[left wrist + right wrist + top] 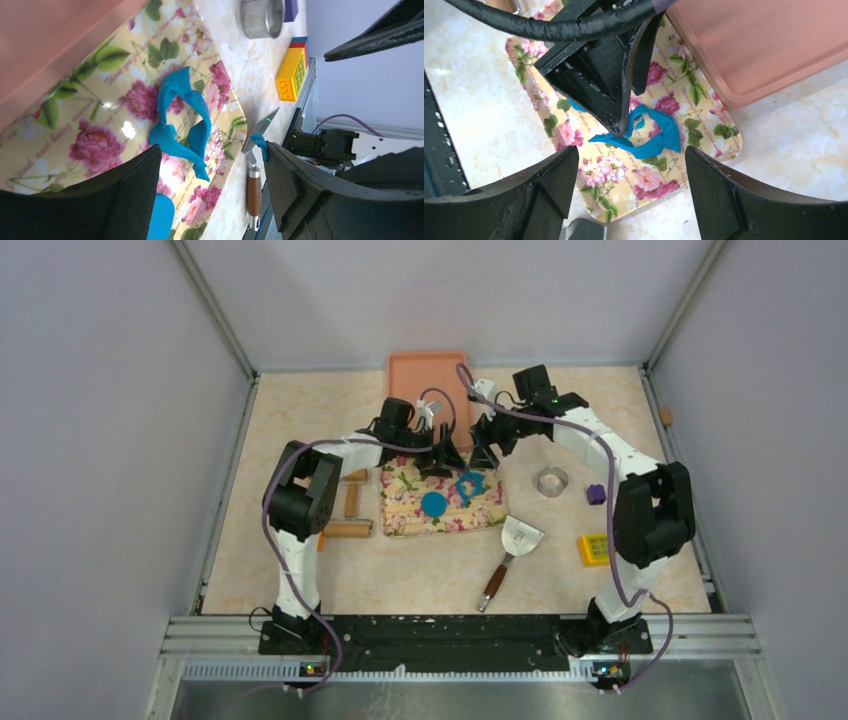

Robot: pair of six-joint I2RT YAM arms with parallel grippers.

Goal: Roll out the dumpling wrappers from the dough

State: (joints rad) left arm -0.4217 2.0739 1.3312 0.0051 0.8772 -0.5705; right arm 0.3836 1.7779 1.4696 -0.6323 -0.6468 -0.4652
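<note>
the left gripper has its jaws wide apart, holding nothing. the round wrapper lies flat by one of its fingers. the ragged dough lies on the flowery mat, just ahead of both jaws. the right gripper has its jaws apart too.

The left arm and right arm reached forward and bent inward, wrists tipped down. The left gripper and right gripper hung close together, each with jaws spread wide.
</note>
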